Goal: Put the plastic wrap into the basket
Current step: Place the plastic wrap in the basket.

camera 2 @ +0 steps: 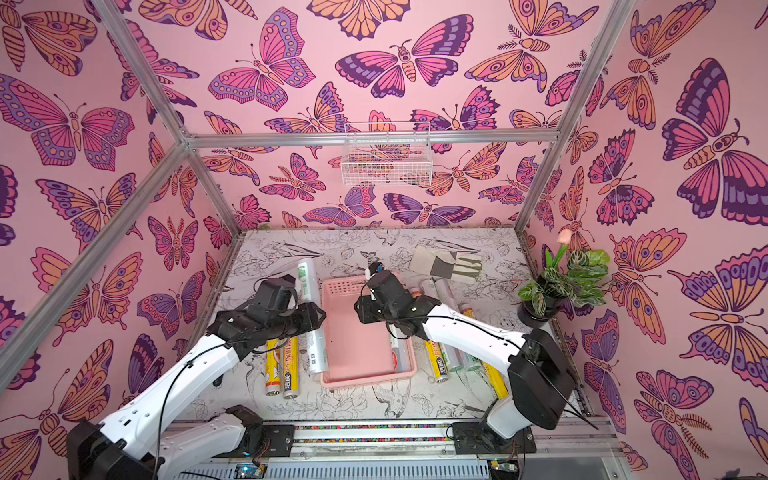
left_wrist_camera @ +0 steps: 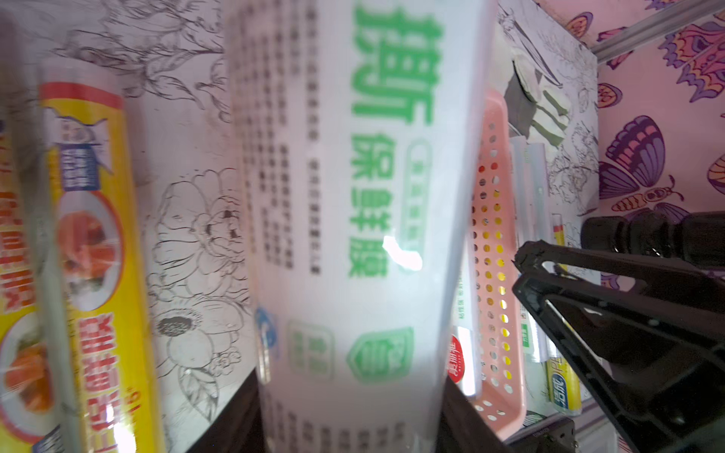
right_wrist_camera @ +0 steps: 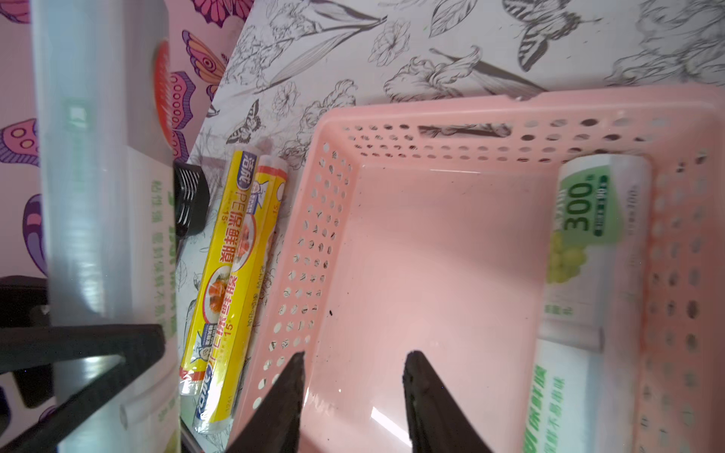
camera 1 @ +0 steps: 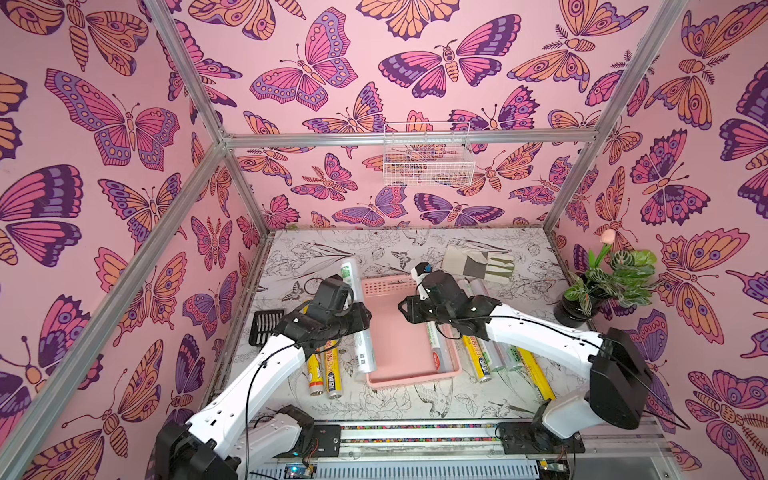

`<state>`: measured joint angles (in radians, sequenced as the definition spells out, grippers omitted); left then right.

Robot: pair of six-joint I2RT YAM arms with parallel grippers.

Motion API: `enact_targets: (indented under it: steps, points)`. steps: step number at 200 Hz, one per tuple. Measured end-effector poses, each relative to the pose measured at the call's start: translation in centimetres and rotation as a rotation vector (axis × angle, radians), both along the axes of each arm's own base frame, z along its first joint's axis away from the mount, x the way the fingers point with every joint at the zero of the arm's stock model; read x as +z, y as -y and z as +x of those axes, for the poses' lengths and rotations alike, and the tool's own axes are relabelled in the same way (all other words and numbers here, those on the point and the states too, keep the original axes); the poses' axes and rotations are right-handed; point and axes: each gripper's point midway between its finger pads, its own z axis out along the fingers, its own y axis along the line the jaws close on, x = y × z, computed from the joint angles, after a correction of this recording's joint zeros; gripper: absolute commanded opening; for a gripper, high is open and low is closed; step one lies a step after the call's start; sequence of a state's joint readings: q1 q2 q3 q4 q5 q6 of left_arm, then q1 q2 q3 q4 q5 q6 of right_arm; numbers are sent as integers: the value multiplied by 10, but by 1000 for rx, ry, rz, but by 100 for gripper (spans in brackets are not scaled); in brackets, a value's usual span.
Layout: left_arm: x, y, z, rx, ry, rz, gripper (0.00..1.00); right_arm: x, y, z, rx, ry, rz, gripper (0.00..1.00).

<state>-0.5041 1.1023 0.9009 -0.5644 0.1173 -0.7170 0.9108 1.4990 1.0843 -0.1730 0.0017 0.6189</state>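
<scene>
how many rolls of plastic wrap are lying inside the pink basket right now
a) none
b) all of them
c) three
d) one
d: a single roll lies along one side wall of the pink basket. The rest of the basket's floor is bare, and the yellow rolls lie outside it.

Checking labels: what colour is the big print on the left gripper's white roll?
Green, on the white plastic-wrap roll; clearest in left wrist view.
</scene>
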Motion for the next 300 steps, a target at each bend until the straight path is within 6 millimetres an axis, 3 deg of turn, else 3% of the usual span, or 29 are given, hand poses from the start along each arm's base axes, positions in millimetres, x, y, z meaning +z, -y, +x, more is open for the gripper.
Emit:
enact_targets:
  steps: [29, 68, 138, 163, 226, 300]
  points:
    - [-11, 35, 10, -51, -28, -54, 27, 8, 20, 6, -70, 25, 33, 46]
    - [-29, 72, 24, -74, -73, -112, 27, 4, 41, 11, -127, 16, 39, 46]
    - [-68, 115, 35, -95, -186, -170, 28, -14, 78, 20, -250, -45, 47, 45]
    - [-78, 124, 35, -106, -213, -179, 29, -16, 81, 20, -259, -48, 40, 45]
    - [-76, 139, 29, -152, -225, -214, 30, -20, 82, 19, -263, -58, 25, 45]
    - [-75, 137, 11, -147, -251, -228, 30, -34, 78, 18, -248, -102, -6, 45]
